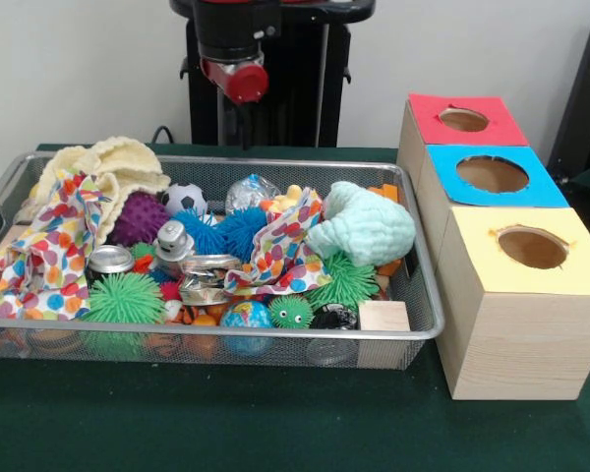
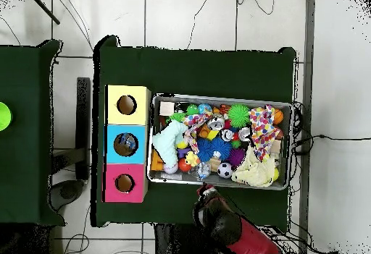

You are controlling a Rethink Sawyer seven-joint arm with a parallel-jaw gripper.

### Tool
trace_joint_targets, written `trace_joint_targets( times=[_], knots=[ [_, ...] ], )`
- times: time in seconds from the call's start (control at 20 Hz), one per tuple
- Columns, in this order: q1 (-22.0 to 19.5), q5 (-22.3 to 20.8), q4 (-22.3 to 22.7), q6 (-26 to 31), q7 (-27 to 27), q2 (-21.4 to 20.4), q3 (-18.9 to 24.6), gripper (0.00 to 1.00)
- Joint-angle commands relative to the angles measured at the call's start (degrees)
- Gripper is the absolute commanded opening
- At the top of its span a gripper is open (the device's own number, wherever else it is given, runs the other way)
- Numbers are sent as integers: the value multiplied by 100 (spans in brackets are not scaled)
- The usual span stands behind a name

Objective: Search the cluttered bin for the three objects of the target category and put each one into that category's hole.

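A wire mesh bin (image 1: 425,324) sits on a green-covered table (image 1: 275,433), heaped with small toys and scraps of cloth. To its right in the front view stands a row of three wooden boxes, each with a round hole on top: a red-topped box (image 1: 464,119) farthest away, a blue-topped box (image 1: 492,175) in the middle, and a yellow-topped box (image 1: 531,248) nearest.

The robot's arm hangs above the far rim of the bin, drawn back, with its gripper (image 1: 244,128) showing only as a thin dark stem below a red joint. Whether the pincer is wide or narrow cannot be told from either view, and it holds nothing that I can see.

Inside the bin, left to right: a cream knitted cloth (image 1: 103,162), a spotted cloth (image 1: 54,246), a purple spiky ball (image 1: 138,218), a small soccer ball (image 1: 184,200), crushed metal cans (image 1: 205,277), blue spiky balls (image 1: 226,233), a pale mint cloth (image 1: 364,224), green spiky balls (image 1: 125,297), a globe-printed ball (image 1: 246,317) and a plain wooden block (image 1: 383,316).

By my judgement the task is at the searching stage, with one object already in the blue-topped box. The target category is not shown, so the next move calls for choosing one reachable item and lowering onto it without snagging the cloths.

No brand, label or writing can be read anywhere
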Motion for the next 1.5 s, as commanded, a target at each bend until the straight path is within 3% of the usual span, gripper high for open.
trace_joint_targets(
  times=[0.05, 0.45, 0.7, 1.2, 1.5],
  knots=[
    [233, 581, -550, -671, 1627, 609, 448, 100],
    [322, 649, -783, -1306, 1719, 1204, 533, 100],
    [291, 640, -913, -1391, 1598, 1299, 443, 100],
    [602, 951, -836, -755, 1404, 732, 219, 100],
    [1076, 1369, -929, 21, 1095, 304, -244, 100]
  ],
)
